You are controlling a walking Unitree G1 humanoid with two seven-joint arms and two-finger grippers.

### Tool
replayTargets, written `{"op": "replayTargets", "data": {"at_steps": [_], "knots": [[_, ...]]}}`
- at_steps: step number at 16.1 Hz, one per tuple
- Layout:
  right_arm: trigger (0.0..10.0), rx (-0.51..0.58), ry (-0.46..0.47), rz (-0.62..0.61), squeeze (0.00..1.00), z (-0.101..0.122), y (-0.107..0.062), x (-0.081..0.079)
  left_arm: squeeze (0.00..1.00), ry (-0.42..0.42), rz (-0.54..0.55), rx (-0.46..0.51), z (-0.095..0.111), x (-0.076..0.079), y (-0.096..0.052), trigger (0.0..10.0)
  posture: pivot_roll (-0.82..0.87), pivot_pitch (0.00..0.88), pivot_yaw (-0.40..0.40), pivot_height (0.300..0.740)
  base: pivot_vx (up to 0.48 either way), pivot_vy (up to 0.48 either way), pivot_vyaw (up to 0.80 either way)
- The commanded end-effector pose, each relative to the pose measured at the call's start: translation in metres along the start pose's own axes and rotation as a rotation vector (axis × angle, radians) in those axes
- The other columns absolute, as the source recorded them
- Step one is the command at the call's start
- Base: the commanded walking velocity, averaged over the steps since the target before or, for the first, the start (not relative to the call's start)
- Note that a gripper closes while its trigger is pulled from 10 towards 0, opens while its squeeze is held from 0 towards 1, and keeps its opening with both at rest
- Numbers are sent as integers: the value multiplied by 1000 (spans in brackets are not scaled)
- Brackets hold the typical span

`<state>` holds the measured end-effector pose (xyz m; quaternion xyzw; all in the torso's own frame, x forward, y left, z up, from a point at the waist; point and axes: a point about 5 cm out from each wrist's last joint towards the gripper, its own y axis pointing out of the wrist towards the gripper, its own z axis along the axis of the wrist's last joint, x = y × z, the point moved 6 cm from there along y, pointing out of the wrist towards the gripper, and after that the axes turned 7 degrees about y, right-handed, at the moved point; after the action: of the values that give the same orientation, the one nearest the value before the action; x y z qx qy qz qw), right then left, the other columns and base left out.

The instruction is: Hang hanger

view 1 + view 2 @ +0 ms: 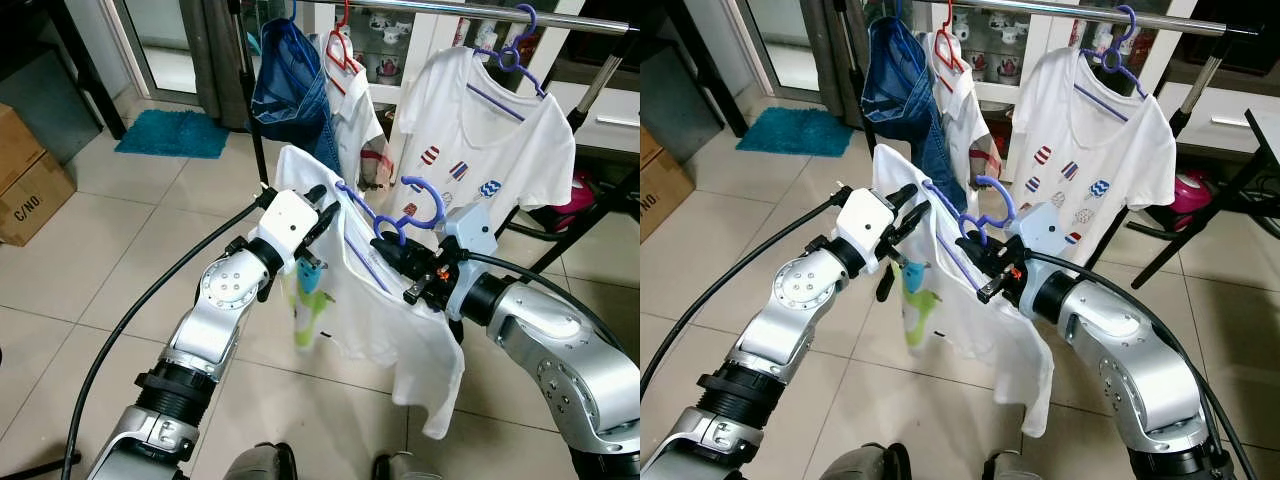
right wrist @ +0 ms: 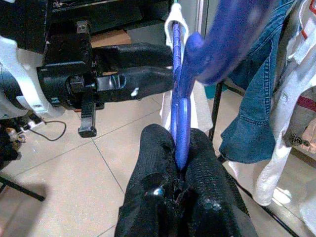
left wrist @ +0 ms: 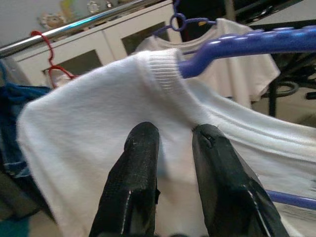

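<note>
A blue-purple hanger (image 1: 420, 208) carries a white T-shirt (image 1: 375, 310) and is held in the air between my two arms, below the metal rail (image 1: 470, 12). My right gripper (image 1: 392, 252) is shut on the hanger just under its hook; the right wrist view shows the blue hanger (image 2: 181, 118) pinched between the fingers (image 2: 153, 158). My left gripper (image 1: 325, 210) is at the shirt's shoulder by the collar, its fingers (image 3: 143, 163) apart, not closed on the white T-shirt (image 3: 89, 128) cloth.
On the rail hang another white T-shirt (image 1: 485, 130) on a purple hanger (image 1: 515, 50), a small shirt on a red hanger (image 1: 343, 45) and blue jeans (image 1: 290, 90). A cardboard box (image 1: 25, 185) stands at the left, a teal mat (image 1: 170, 132) behind.
</note>
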<state>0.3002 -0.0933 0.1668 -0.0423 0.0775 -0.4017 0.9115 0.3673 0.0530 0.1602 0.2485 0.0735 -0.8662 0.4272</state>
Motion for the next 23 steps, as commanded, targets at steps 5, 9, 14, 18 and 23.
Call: {"op": "replayTargets", "data": {"at_steps": [5,9,14,18,23], "knots": [[0,18,-20,30,0,8,-1,-5,0,-79,-138,52,10,28,1,10000,-184,79,51,740,0,0,0],[0,17,-23,34,0,9,-1,-5,0,-10,2,-39,-5,3,3,10000,-187,81,49,740,0,0,0],[0,17,-26,37,0,9,-1,-5,0,36,131,-88,-12,-25,2,10000,-186,81,49,740,0,0,0],[0,15,-25,33,0,9,0,-4,0,37,97,-81,-11,-16,4,667,-185,83,50,740,0,0,0],[0,14,-25,28,0,9,0,-3,0,29,103,-83,-12,-19,4,0,-184,85,48,740,0,0,0]]}}
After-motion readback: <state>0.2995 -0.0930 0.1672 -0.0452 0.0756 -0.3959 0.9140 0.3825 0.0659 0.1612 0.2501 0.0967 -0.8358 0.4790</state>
